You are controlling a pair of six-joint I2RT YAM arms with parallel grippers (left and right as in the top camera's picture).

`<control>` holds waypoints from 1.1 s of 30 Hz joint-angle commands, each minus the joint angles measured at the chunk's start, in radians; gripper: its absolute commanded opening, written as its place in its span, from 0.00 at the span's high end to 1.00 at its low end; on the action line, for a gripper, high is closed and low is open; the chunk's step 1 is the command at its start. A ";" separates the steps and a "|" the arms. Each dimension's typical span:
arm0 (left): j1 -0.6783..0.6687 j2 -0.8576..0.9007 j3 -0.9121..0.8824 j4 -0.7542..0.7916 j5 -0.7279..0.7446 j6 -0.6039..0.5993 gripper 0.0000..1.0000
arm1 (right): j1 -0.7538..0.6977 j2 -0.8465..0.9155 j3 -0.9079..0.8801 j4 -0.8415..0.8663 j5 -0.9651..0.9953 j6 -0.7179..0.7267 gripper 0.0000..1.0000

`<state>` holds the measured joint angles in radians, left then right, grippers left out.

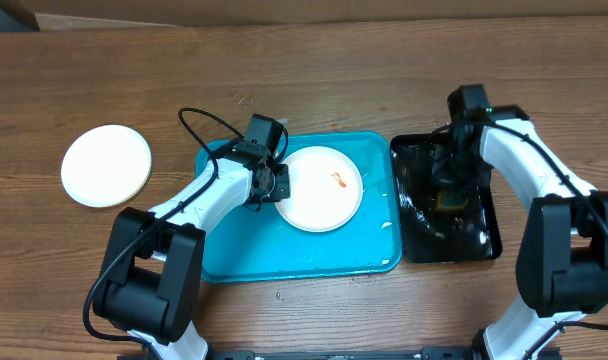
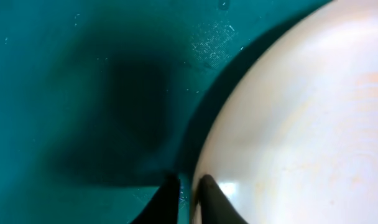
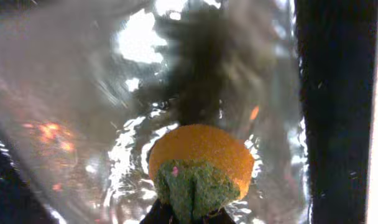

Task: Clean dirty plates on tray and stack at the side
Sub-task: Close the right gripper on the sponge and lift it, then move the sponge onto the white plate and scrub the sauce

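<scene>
One dirty plate [image 1: 319,188], white with a small orange-red smear right of its centre, lies in the turquoise tray [image 1: 284,262]. My left gripper [image 1: 276,185] is at the plate's left rim. In the left wrist view the plate [image 2: 301,124] fills the right side over the tray floor [image 2: 52,93], and the left gripper [image 2: 188,196] is closing at the rim, one finger over the plate and one just outside it. My right gripper [image 1: 446,190] is down in the black tray, shut on an orange sponge [image 3: 198,155] with a green scouring face; the right gripper [image 3: 189,218] only just shows below it.
A clean-looking white plate [image 1: 106,165] lies on the wooden table left of the tray. The narrow black tray [image 1: 479,240] stands right against the turquoise tray and holds shiny water [image 3: 83,93]. Its dark rim [image 3: 332,93] runs along the right.
</scene>
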<state>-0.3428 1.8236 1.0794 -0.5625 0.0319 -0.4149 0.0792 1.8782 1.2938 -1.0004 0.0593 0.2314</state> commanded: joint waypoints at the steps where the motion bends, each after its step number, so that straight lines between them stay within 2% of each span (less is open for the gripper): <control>1: 0.002 0.009 -0.011 -0.001 -0.017 0.011 0.91 | -0.001 -0.020 0.024 -0.010 0.010 -0.003 0.96; 15: 0.002 0.009 -0.011 0.000 -0.016 0.011 0.94 | 0.003 -0.020 0.020 0.014 0.002 0.014 0.96; 16: 0.002 0.009 -0.011 -0.001 -0.016 0.011 0.94 | 0.005 -0.020 0.020 0.003 0.031 -0.023 0.96; 18: 0.002 0.009 -0.011 -0.001 -0.016 0.011 0.96 | 0.002 -0.020 0.020 -0.013 0.106 0.040 0.96; 19: 0.002 0.009 -0.011 0.000 -0.016 0.011 0.96 | 0.002 -0.020 0.020 -0.006 0.061 0.056 0.96; 21: 0.002 0.009 -0.011 0.000 -0.016 0.011 0.96 | 0.006 -0.020 0.020 -0.007 -0.039 -0.039 0.96; 22: 0.002 0.009 -0.011 0.000 -0.016 0.011 0.96 | 0.008 -0.020 0.021 -0.013 -0.031 -0.054 0.96; 24: 0.002 0.009 -0.011 0.001 -0.016 0.011 0.96 | 0.009 -0.020 0.021 -0.009 -0.030 0.021 0.96; 27: 0.002 0.009 -0.011 0.003 -0.016 0.011 0.96 | 0.026 -0.020 0.022 -0.010 -0.070 -0.027 0.96; 29: 0.002 0.009 -0.011 0.003 -0.016 0.011 0.96 | 0.033 -0.020 0.024 -0.021 -0.018 -0.004 0.96; 33: 0.002 0.009 -0.011 0.003 -0.016 0.011 0.96 | 0.033 -0.020 0.039 -0.040 -0.032 -0.004 0.96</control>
<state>-0.3428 1.8236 1.0794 -0.5598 0.0334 -0.4129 0.1101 1.8782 1.3022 -1.0225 0.0269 0.2287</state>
